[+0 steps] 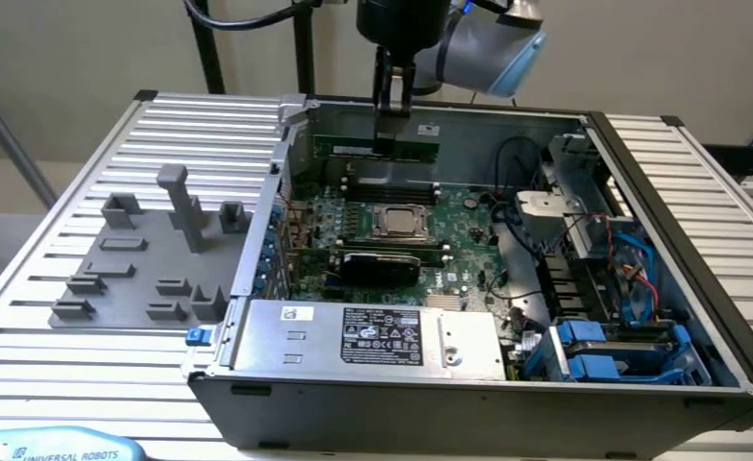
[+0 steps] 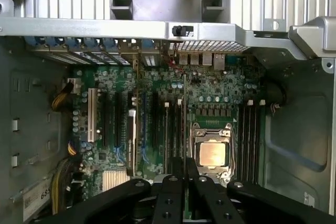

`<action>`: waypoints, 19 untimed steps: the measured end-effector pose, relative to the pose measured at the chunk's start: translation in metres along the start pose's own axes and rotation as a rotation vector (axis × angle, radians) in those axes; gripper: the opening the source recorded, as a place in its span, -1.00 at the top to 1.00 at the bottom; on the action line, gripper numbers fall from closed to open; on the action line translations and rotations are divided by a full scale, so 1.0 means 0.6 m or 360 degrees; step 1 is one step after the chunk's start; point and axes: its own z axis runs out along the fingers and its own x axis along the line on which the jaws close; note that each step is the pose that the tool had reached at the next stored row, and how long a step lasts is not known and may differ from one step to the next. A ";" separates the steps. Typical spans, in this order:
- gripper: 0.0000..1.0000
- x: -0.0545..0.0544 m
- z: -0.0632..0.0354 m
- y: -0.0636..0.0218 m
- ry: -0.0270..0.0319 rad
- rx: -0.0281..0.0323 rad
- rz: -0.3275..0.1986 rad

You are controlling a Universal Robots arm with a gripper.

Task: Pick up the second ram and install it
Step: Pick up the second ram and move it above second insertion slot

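**Pincer pinching the second ram over the memory slots**

Pincer (image 1: 387, 144) is pressed together on the second ram (image 1: 351, 149), gripping the green stick near its middle, so the board runs out to either side of the fingers. In the wrist view I look down past the fingertips (image 2: 185, 163) and see the stick edge-on as a thin line (image 2: 185, 119) heading toward the motherboard (image 1: 460, 216). The black memory slots (image 1: 396, 178) lie directly beneath the pincer, inside the open computer case (image 1: 479, 384). The CPU socket (image 2: 212, 153) sits just beside that line. I cannot tell whether the stick's lower edge is touching a slot or hanging just above one.

My worries from here:

- **Alignment:** the slots are narrow and packed close together. A slight sideways offset could land the stick on a slot wall or in a neighbouring slot.
- **Tilt:** the hold is one narrow pinch at the centre. If one end meets the slot first, the stick could pivot in the fingers.
- **Force:** pushing down on a misaligned stick could flex the motherboard or the stick.
- **Latches:** I cannot make out the slot-end latches. If they are closed, they would block seating.
- **Clearance:** the CPU socket is near enough to be clipped if the pincer drifts that way.
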 end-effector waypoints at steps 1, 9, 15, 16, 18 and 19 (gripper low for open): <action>0.73 -0.003 0.003 -0.002 -0.00006 0.00000 0.0000; 0.73 -0.009 0.026 -0.026 -0.00076 0.00005 0.0012; 0.73 -0.010 0.044 -0.047 -0.00132 0.00008 0.0023; 0.73 -0.010 0.046 -0.048 -0.00133 0.00008 0.0025; 0.73 -0.010 0.049 -0.048 -0.00136 0.00014 0.0026; 0.73 -0.010 0.049 -0.048 -0.00129 0.00011 0.0026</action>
